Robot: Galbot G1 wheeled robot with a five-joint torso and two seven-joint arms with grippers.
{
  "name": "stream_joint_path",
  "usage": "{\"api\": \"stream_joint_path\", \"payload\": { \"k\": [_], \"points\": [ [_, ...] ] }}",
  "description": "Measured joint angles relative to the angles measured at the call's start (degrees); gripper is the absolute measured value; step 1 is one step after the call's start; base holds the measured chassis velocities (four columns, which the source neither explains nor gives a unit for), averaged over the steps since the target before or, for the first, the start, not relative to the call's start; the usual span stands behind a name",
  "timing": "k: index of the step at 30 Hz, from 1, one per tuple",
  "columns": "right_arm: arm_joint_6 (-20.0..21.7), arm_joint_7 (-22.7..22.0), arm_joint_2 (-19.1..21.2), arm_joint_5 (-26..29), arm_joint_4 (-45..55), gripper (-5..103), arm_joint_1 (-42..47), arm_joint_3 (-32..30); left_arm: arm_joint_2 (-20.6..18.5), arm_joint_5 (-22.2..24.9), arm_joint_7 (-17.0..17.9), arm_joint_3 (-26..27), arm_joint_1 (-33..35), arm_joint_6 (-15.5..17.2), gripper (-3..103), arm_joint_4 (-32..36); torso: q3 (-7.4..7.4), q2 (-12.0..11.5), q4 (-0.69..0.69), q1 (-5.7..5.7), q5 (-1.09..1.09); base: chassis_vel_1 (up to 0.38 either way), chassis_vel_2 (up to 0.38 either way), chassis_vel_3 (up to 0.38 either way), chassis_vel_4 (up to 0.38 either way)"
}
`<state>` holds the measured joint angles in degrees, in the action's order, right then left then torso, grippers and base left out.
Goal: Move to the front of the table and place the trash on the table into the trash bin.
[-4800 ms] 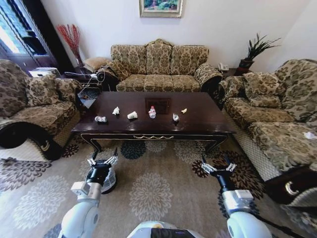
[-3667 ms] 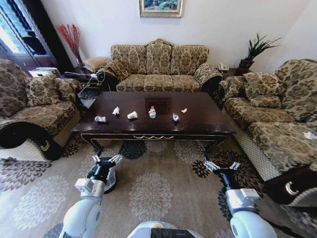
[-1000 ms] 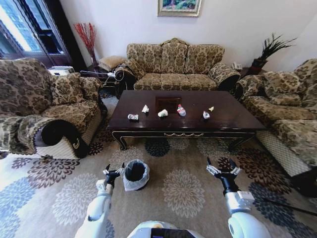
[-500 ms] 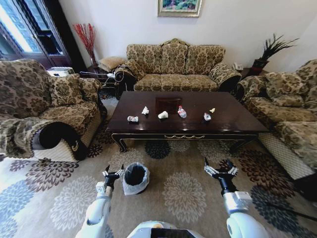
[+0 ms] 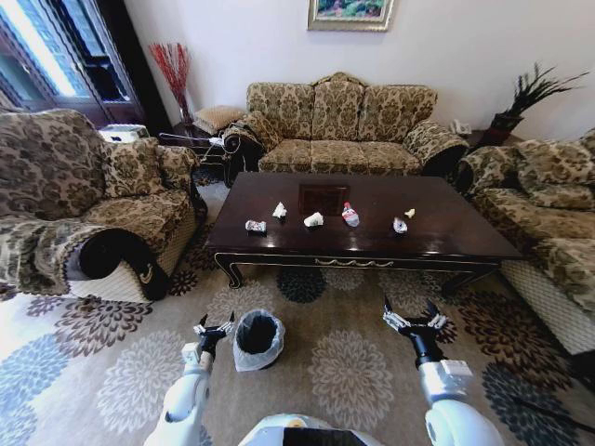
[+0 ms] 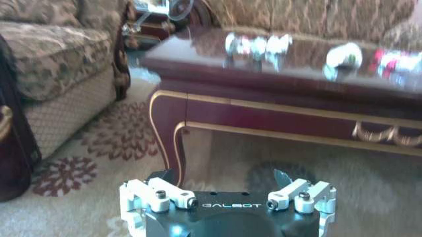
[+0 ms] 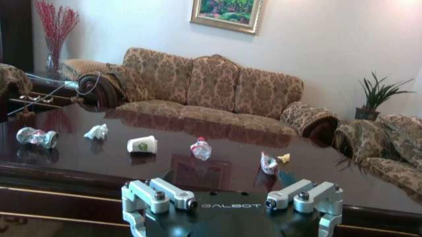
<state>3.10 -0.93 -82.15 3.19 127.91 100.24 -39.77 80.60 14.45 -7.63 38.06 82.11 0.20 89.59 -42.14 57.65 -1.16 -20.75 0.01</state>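
The dark glossy table point(image 5: 446, 228) stands ahead of me, before the sofa. The trash lies in a row on it: a clear wrapper point(image 5: 255, 226), crumpled white paper point(image 5: 280, 211), a white cup point(image 5: 313, 219), a small bottle with a red label point(image 5: 350, 215), another wrapper point(image 5: 399, 225) and a yellowish scrap point(image 5: 409, 213). The black trash bin point(image 5: 257, 339) with its pale bag stands on the carpet just right of my left gripper point(image 5: 213, 327), which is open. My right gripper point(image 5: 415, 321) is open too, high over the carpet, short of the table's front edge.
Patterned armchairs flank the table: one on the left point(image 5: 112, 214), one on the right point(image 5: 548, 232). A three-seat sofa point(image 5: 339, 125) stands behind it. The table's carved corner leg point(image 6: 173, 148) is close ahead in the left wrist view. Open carpet point(image 5: 344, 362) lies between me and the table.
The whole picture has shifted, so the camera moved: the table sits farther right in view than seconds ago and the bin shows whole beside my left gripper. Both grippers stay open and empty.
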Motion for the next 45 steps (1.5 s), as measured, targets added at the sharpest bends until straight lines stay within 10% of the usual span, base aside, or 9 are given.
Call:
{"api": "stream_joint_path", "payload": {
  "k": [15,27,37,45],
  "points": [
    [-0.55,-0.43,1.34,0.06,-0.77,100,0.03,-0.89,6.62,-8.42,1.97,0.16,-19.52,-0.1,100,-36.24,-0.01,0.0,0.0,-0.02,-0.02,0.0,0.0,0.0,0.0],
    [-1.07,-0.73,1.73,0.52,-3.05,100,-1.26,-2.76,7.74,-12.71,7.03,1.46,-31.77,-1.49,100,-52.33,-0.01,-0.01,0.0,-0.02,-0.01,0.0,0.0,0.0,0.0],
    [-3.56,-0.76,1.75,1.04,-5.67,100,-0.96,-3.78,4.95,-13.5,7.63,1.59,-34.3,-2.34,100,-58.83,-0.01,0.0,-0.02,-0.02,0.01,0.0,0.0,0.0,0.0],
    [-4.0,-0.77,1.4,1.03,-6.06,100,-1.32,-3.51,5.63,-13.71,7.16,1.59,-34.15,-2.36,76,-59.0,0.0,0.0,-0.01,-0.02,-0.01,0.0,0.0,0.0,0.0]
  ]
}}
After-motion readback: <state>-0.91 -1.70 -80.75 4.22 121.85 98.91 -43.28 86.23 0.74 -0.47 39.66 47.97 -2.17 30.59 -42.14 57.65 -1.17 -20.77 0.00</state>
